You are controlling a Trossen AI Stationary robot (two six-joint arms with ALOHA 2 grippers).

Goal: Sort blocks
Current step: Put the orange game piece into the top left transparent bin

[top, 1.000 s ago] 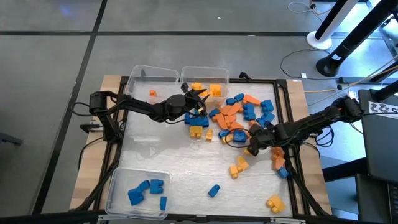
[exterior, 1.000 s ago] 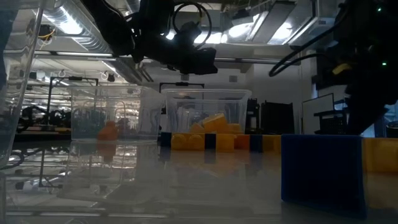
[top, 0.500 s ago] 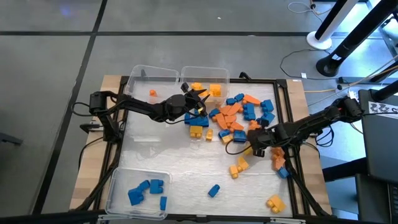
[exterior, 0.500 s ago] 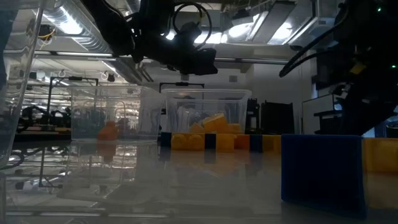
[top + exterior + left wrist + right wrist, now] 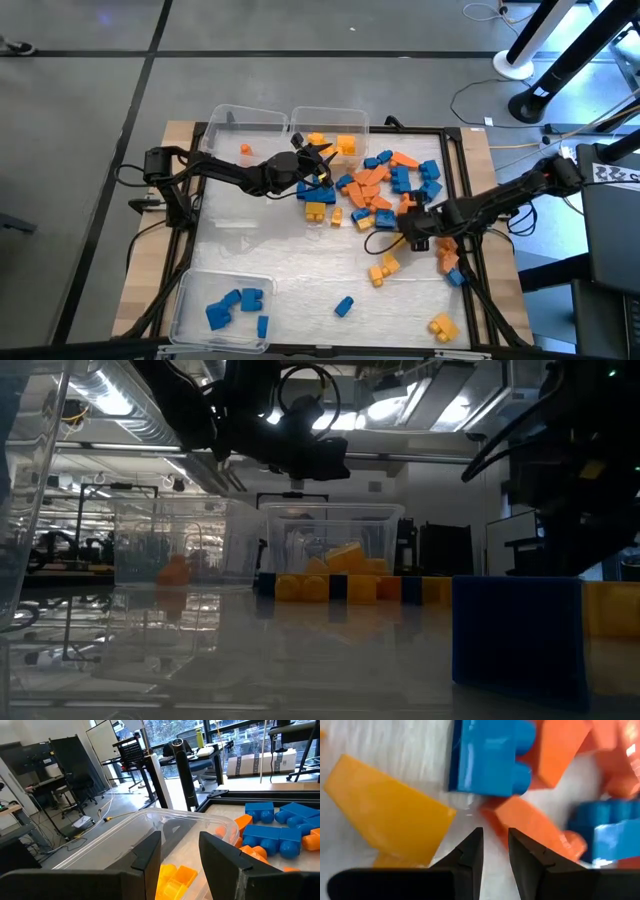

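Sorting is barely begun: 3 clear plastic rectangular bins (image 5: 221,305) hold few small blue, orange and yellow plastic blocks (image 5: 385,185), most still heaped on the desk (image 5: 270,250), while the left tool (image 5: 318,155) over the yellow bin and the right tool (image 5: 400,228) at the heap both stand slightly apart, gripping nothing.

Blocks (image 5: 385,185) heaped right of 2 far bins (image 5: 290,128).

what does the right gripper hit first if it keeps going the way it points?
Probably the orange block lying just past the right gripper. Its jaws stand slightly apart and empty, aimed at that block's edge, with a blue block farther on. Depth is unclear.
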